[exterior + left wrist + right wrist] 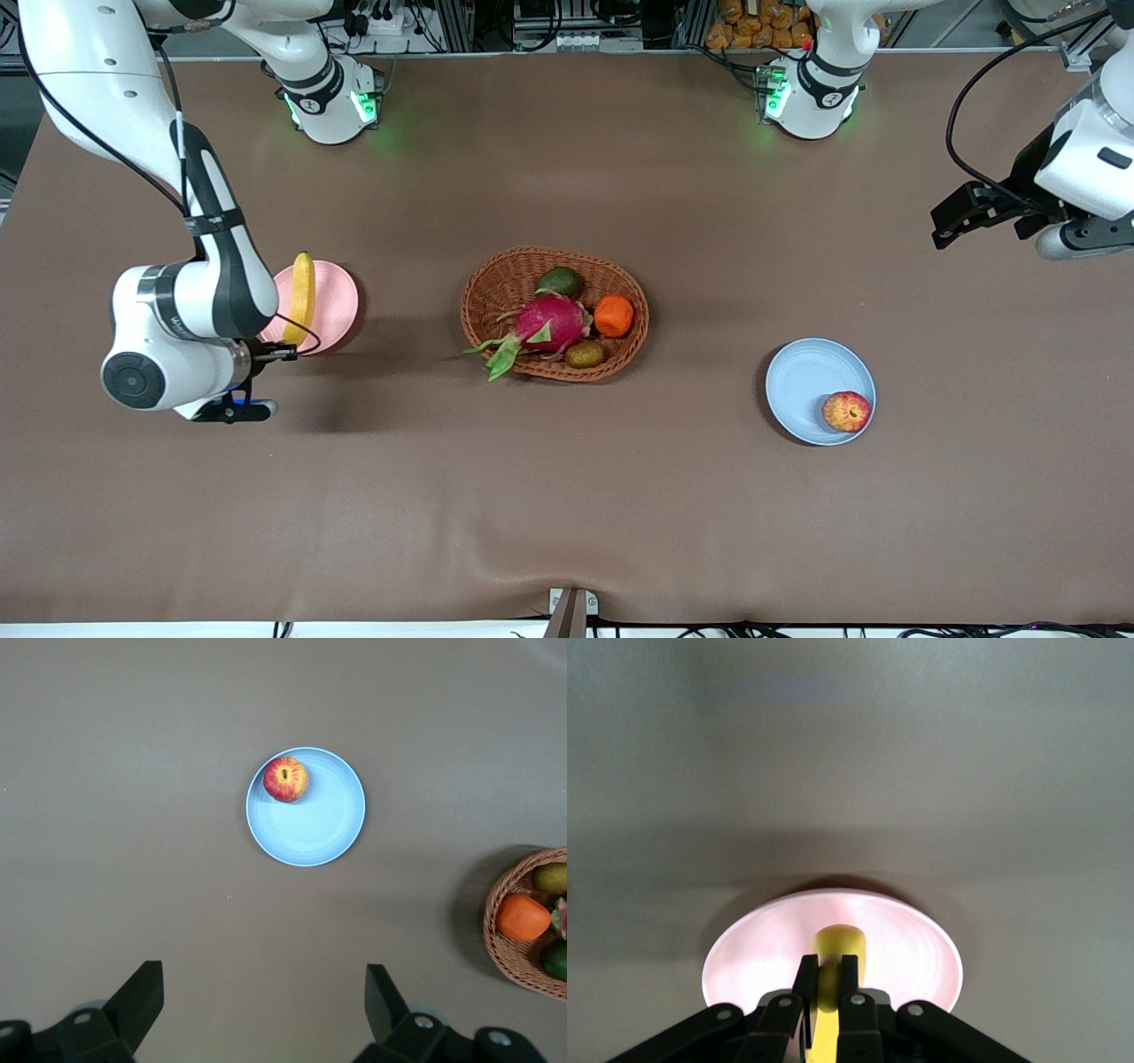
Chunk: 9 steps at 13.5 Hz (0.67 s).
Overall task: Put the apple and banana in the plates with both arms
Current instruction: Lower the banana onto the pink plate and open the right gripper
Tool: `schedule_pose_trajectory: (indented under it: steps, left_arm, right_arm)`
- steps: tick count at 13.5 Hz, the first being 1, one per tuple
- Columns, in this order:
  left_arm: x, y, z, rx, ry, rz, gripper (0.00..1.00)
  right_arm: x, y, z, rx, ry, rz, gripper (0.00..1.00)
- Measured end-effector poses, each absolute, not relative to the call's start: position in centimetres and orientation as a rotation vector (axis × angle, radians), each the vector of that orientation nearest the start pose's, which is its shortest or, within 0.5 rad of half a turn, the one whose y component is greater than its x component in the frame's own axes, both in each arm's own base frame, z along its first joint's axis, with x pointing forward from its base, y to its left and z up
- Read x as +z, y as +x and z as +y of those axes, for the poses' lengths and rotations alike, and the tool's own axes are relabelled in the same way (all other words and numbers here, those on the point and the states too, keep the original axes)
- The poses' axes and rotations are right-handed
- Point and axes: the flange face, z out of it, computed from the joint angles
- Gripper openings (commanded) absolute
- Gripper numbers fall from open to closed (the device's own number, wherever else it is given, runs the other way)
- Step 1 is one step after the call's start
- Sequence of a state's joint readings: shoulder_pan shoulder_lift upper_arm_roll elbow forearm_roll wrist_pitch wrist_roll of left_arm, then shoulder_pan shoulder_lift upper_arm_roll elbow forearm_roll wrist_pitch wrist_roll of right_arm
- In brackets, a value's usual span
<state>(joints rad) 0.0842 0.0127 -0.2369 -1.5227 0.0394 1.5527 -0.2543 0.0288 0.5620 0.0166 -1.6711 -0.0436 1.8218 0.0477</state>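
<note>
Releasing the banana cleanly is the step in hand, as I judge it: the right gripper sits low over the pink plate, its fingers pinched tight on the fruit's near end, while the rest of the banana is still held above the plate. Best to set it down first, then part the fingers slowly and lift straight up (a sideways pull could drag the fruit off the rim). The apple already rests in the light blue plate, close to its edge. The left gripper waits high toward its own end of the table, fingers spread wide and empty. The wicker basket between the plates needs no attention.
</note>
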Motion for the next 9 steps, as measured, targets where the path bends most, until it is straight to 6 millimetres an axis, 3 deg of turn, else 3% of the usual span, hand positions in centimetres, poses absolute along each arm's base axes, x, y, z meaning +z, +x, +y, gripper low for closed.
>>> schedule_pose_trajectory:
  steps: [6, 7, 8, 9]
  left_arm:
    - [63.3, 55.2, -8.0, -0.018, -3.105, -0.158, 1.0]
    - [63.2, 55.3, -8.0, -0.012, -3.105, -0.158, 1.0]
    - [63.0, 55.3, -8.0, -0.007, -3.104, -0.158, 1.0]
    - [62.9, 55.4, -8.0, -0.004, -3.104, -0.158, 1.0]
  right_arm:
    - [24.5, 61.6, 2.4, 0.626, -3.126, -0.026, 0.0]
    - [24.4, 61.5, 2.4, 0.623, -3.124, -0.024, 0.11]
    - [24.3, 61.5, 2.4, 0.62, -3.124, -0.021, 0.43]
    - [24.2, 61.5, 2.4, 0.619, -3.124, -0.018, 0.82]
